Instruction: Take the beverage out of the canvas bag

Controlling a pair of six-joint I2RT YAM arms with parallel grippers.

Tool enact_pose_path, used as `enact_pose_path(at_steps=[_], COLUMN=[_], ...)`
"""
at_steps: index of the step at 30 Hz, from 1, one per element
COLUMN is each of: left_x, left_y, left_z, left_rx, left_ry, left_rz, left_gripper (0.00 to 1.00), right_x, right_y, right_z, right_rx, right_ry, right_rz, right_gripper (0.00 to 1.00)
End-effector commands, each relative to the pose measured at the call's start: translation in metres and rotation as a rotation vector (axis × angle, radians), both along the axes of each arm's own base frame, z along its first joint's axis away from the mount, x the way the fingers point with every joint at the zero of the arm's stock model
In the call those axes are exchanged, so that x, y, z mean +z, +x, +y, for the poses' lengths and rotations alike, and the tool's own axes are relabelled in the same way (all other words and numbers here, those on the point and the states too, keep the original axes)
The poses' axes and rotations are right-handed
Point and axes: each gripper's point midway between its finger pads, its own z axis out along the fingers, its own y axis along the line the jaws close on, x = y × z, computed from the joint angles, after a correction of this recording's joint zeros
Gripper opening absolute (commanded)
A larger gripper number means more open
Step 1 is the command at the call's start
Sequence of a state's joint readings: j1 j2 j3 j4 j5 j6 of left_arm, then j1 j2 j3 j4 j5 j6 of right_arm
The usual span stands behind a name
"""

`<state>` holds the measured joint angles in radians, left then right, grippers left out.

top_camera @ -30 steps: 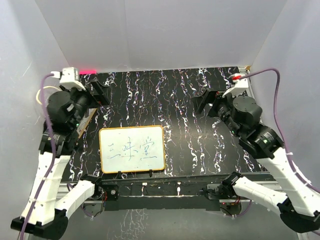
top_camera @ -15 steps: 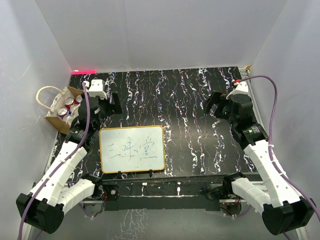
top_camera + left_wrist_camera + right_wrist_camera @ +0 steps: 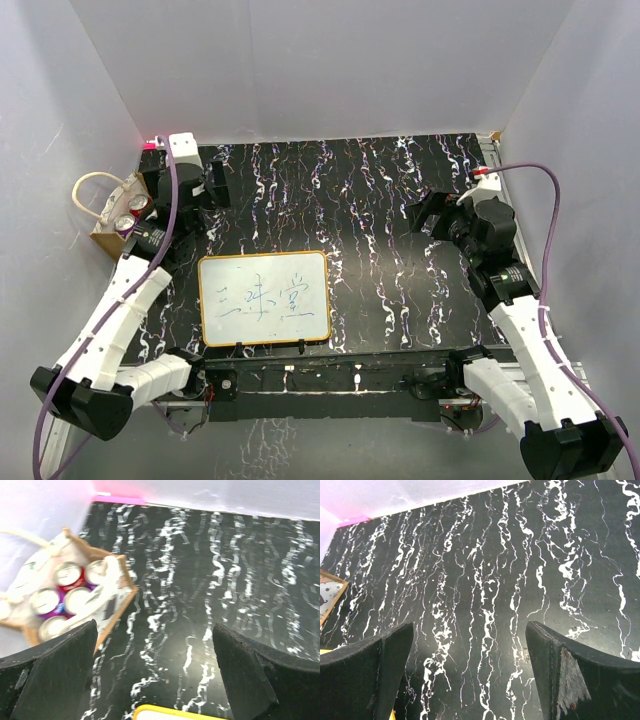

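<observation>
Several drink cans stand upright, tops showing, packed together inside the canvas bag. From overhead the bag sits at the far left edge of the table, against the left wall, one cream handle looping out toward that wall. Just to its right the left gripper hangs above the dark marbled tabletop, spread wide with nothing between its fingers. Nearer the front lies a whiteboard with an orange frame. Far over on the right, the right gripper is likewise spread apart and empty, above bare tabletop.
</observation>
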<state>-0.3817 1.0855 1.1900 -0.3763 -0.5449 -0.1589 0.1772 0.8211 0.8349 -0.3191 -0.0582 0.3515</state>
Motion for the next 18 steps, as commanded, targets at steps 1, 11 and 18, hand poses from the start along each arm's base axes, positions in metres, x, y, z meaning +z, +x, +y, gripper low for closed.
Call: enact_pose_path(at_steps=[1,11,18], left_x=[0.009,-0.055,-0.078], left_y=[-0.021,0.037,0.069], left_z=[0.057,0.118,0.102], left_rx=[0.256,0.409,0.300], left_ry=[0.155,0.131,0.066], left_rz=[0.045,0.339,0.386], left_gripper=[0.97,0.97,0.92], right_x=[0.031,0.037,0.039], right_y=[0.002,-0.004,-0.009], right_z=[0.010,0.011,0.008], right_rx=[0.062,0.077,0.064], right_ry=[0.015,0.015,0.008], right_rz=[-0.138,-0.163,-0.178], right_gripper=[0.98,0.98,0.98])
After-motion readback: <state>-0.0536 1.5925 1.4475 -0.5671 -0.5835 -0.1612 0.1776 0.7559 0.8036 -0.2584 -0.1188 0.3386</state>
